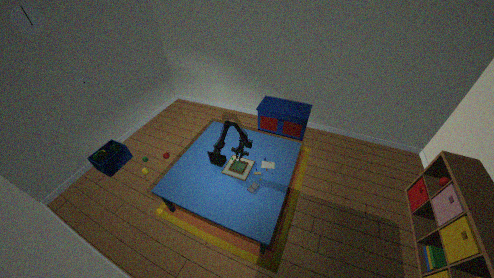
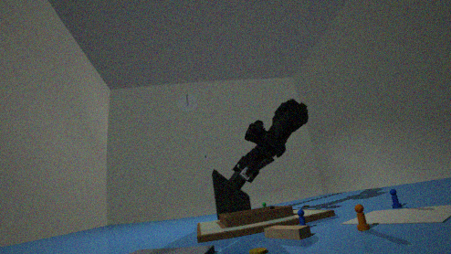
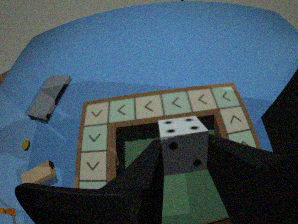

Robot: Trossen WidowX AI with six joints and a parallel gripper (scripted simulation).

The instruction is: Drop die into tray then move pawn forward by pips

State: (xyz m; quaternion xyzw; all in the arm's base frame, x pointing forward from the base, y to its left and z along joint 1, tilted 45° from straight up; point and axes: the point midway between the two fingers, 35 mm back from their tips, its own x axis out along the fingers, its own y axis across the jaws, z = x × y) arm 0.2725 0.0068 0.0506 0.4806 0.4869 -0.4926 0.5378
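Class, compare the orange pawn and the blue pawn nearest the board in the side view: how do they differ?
The orange pawn stands on the bare blue table, apart from the board; the blue pawn stands at the board's edge. The orange pawn looks larger, being nearer the camera. Both stand upright and share the same round-headed shape.

The black arm [image 2: 269, 142] leans from 1 o'clock down toward 7, ending behind the board [image 2: 256, 225] on the blue surface [image 2: 137, 235]. The board's raised brown tray wall [image 2: 256, 216] leaves the hand in view. A blue pawn [image 2: 300, 216] stands at the board's 3 o'clock edge, a wooden block [image 2: 288, 231] just before it. An orange pawn [image 2: 361, 217] and another blue pawn [image 2: 393, 198] stand by a pale sheet [image 2: 406, 215] at 4 o'clock.
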